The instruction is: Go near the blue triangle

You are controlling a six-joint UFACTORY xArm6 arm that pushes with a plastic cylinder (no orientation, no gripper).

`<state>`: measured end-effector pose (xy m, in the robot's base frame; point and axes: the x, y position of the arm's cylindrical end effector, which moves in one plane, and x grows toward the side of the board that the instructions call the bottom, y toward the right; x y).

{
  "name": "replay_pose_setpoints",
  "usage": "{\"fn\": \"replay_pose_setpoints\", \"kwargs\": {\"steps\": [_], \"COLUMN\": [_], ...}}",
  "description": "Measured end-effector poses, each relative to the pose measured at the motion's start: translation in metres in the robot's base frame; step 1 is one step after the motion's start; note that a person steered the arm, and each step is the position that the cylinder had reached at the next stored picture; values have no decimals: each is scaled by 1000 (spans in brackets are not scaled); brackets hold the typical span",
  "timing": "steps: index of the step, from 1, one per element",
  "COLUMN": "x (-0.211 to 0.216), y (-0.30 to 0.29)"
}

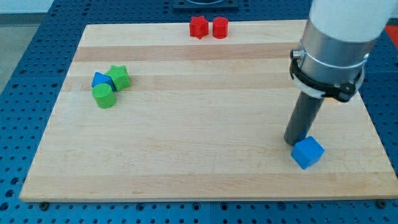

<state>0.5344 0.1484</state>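
Observation:
The blue triangle [99, 79] lies at the view's left on the wooden board [205, 124], wedged between a green star [119, 76] on its right and a green cylinder [104, 96] just below it. My tip [293, 142] is at the view's lower right, far from the blue triangle. It touches the upper left side of a blue cube [308, 152].
A red star [198, 27] and a red cylinder [220, 27] sit side by side at the board's top edge. The arm's wide grey and white body [336, 43] hangs over the board's right side.

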Motion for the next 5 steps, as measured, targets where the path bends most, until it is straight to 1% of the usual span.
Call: {"fn": "replay_pose_setpoints", "kwargs": {"steps": [1,2,3,4,5], "x": [4,-5,-33,-84,-150], "y": [3,-20,-83,-121,-149]}}
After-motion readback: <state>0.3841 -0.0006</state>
